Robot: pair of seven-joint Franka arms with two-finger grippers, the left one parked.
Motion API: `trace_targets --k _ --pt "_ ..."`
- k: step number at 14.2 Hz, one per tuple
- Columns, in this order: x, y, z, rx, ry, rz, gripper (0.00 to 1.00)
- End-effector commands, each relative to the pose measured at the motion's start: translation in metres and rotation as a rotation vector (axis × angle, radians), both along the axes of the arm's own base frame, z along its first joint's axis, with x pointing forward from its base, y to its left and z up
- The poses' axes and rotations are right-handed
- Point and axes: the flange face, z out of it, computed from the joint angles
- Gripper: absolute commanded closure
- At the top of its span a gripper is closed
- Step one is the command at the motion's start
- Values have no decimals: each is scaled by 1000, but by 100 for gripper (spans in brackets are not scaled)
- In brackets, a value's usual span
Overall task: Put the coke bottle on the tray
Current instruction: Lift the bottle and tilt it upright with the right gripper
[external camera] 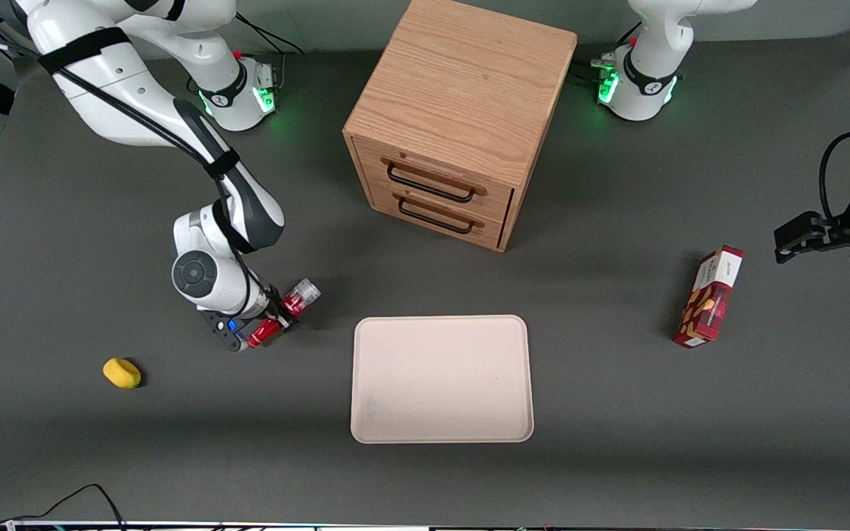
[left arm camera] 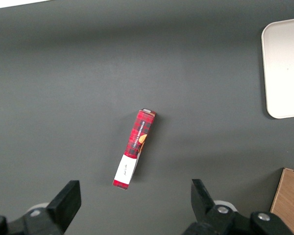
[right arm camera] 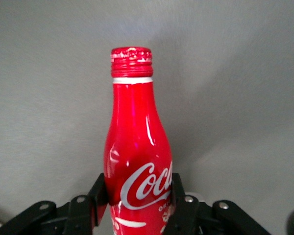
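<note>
While the bottle sits between the fingers, the state of things reads as follows

Fingers: the gripper (external camera: 271, 318) has its two fingers (right arm camera: 99, 193) clenched on the lower body of the coke bottle (right arm camera: 137, 152), one on each flank, pressing against the red wall just by the white script

Bottle: it lies tilted in the grasp over the counter (external camera: 617, 442), silver base on one side of the fingers and red neck and cap on the other; whether it touches the counter I cannot tell

Tray: the tray (external camera: 441, 377) lies flat and bare, near the fingers but apart from them, toward the parked arm's end

Other things: a yellow object (external camera: 122, 372) rests on the counter near the fingers, away from the tray; a wooden drawer cabinet (external camera: 458, 118) and a red snack box (external camera: 709, 296) stand well apart

Risk, slip: the bottle is smooth and curved, so it may twist or slide between the fingers during the carry

Risk, rim: a low carry could knock the bottle on the tray's raised rim

Risk, release: let go tilted, this narrow bottle would likely topple and roll
</note>
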Motion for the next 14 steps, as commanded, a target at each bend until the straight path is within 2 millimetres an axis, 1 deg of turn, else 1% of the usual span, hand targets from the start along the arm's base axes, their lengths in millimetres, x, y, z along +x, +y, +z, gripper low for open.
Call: trace_targets --k 1,2,3,5,7,8,9,10,11,13,14 --pt "38 4 90 -26 -3 38 94" --pt "53 6 123 -29 -6 62 92" --pt "65 3 150 -32 -10 100 91" --pt "81 2 188 -11 -52 200 91" --pt "91 12 223 -24 -136 358 91" --pt "97 25 229 -6 -160 474 92" --pt "105 30 231 13 -181 541 92" --pt "111 39 228 43 -196 575 92" --pt "115 56 214 79 -197 626 92" --pt "124 78 173 131 -207 798 92" --pt "127 84 154 142 -212 884 96"
